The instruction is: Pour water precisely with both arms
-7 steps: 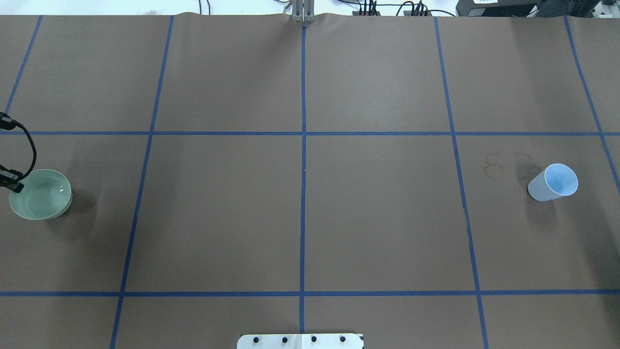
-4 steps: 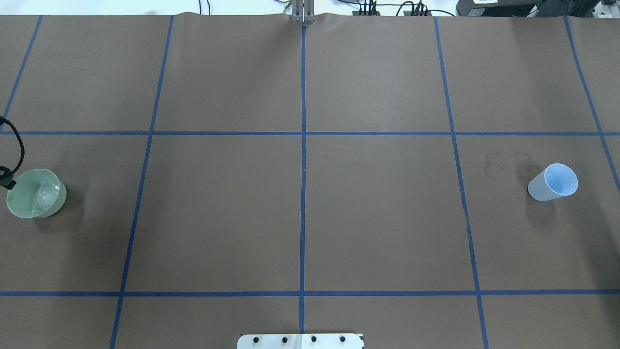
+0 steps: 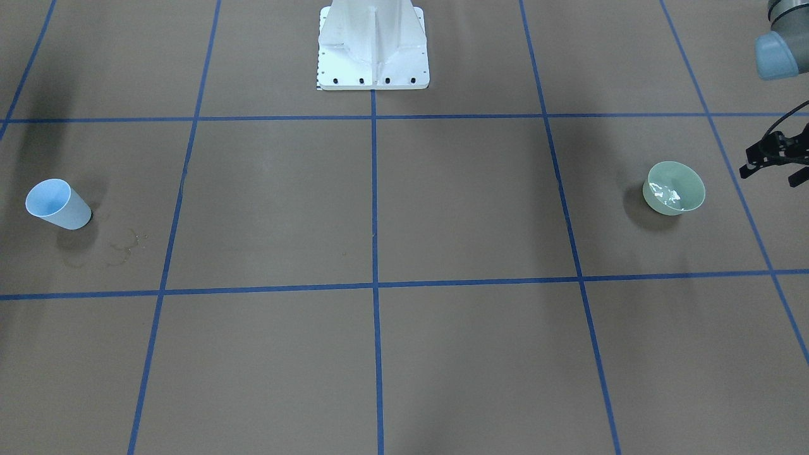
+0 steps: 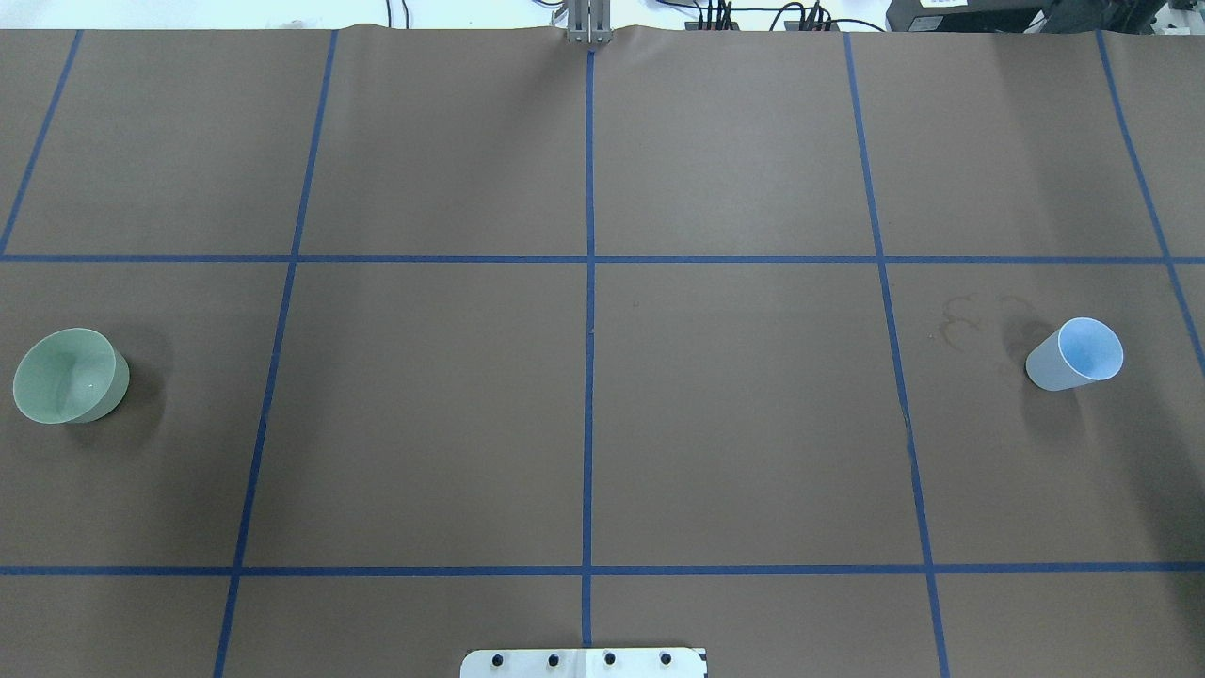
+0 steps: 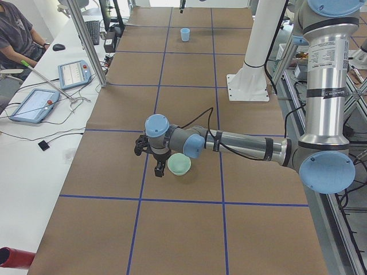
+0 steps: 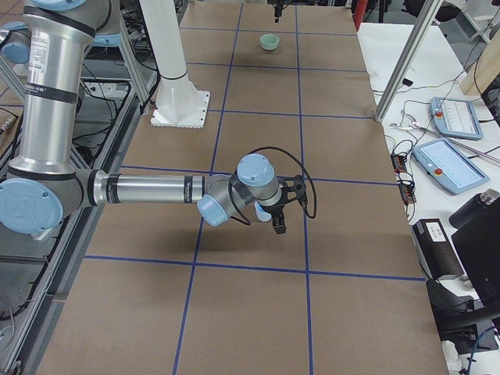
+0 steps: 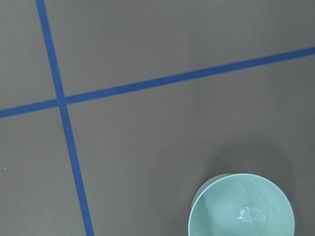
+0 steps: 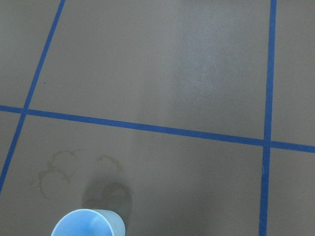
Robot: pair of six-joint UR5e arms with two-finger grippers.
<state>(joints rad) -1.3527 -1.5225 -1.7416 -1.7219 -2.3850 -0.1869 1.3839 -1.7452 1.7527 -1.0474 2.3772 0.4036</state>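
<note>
A pale green bowl (image 3: 674, 188) stands at my left end of the table; it also shows in the overhead view (image 4: 68, 375) and the left wrist view (image 7: 241, 206). The water (image 3: 665, 191) in it shows as white glints, and faintly in the left wrist view (image 7: 248, 213). My left gripper (image 3: 770, 175) hovers beside the bowl, outward of it, open and empty; the exterior left view shows it too (image 5: 150, 156). A light-blue cup (image 4: 1076, 354) stands upright at my right end (image 3: 57, 203) (image 8: 88, 223). My right gripper (image 6: 277, 212) is open and empty.
Dried ring stains (image 4: 960, 320) lie on the brown paper inward of the cup. The white pedestal (image 3: 373, 44) stands at the table's robot-side middle. Blue tape lines grid the table. Tablets (image 6: 449, 164) lie on a side bench.
The left gripper, at the bowl's rim a second ago, has let go and drawn off the overhead view's left edge. The bowl shifted slightly left and its water rippled, then settled.
</note>
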